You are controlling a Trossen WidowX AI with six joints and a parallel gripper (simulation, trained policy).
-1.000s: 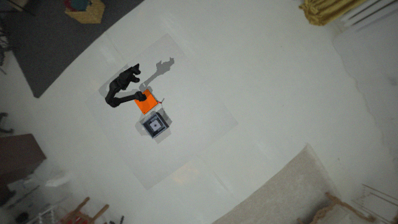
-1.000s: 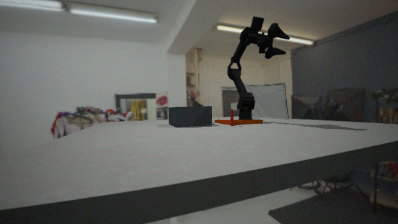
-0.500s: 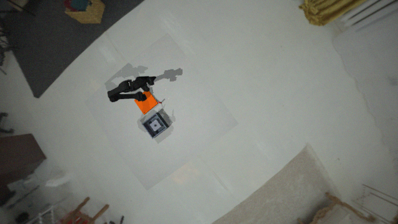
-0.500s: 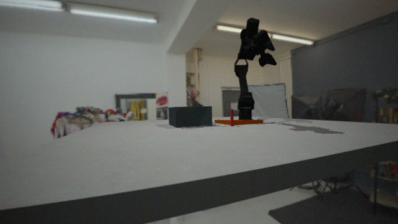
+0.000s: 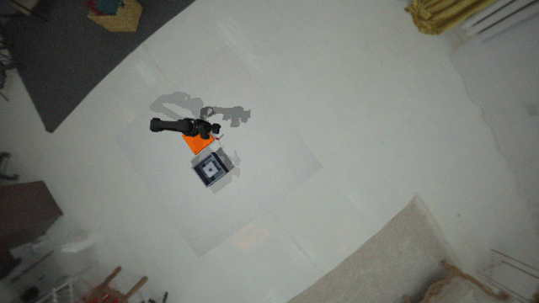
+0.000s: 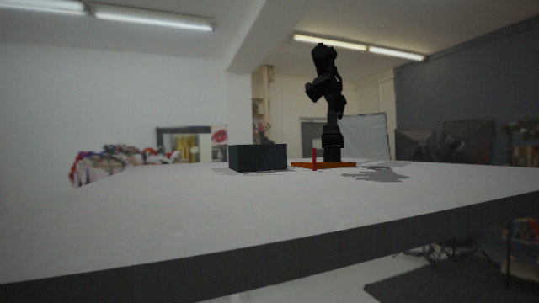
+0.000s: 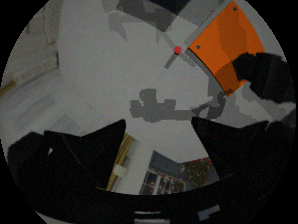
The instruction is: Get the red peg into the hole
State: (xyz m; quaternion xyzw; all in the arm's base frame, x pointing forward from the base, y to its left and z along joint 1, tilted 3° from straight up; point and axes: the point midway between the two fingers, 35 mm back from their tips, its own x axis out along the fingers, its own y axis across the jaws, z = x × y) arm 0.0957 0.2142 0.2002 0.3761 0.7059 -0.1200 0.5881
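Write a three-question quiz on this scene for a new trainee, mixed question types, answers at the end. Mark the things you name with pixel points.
1. True or false: the red peg [image 5: 216, 138] [image 6: 314, 159] [image 7: 177, 50] stands upright.
2. Multiple choice: what lies flat at the arm's foot?
A) a blue tray
B) an orange plate
C) a green cloth
3. Fill in the blank: the jaws of the gripper [image 7: 159, 120] are ____, with nothing between them.

Key: 1. true; 2. B; 3. open
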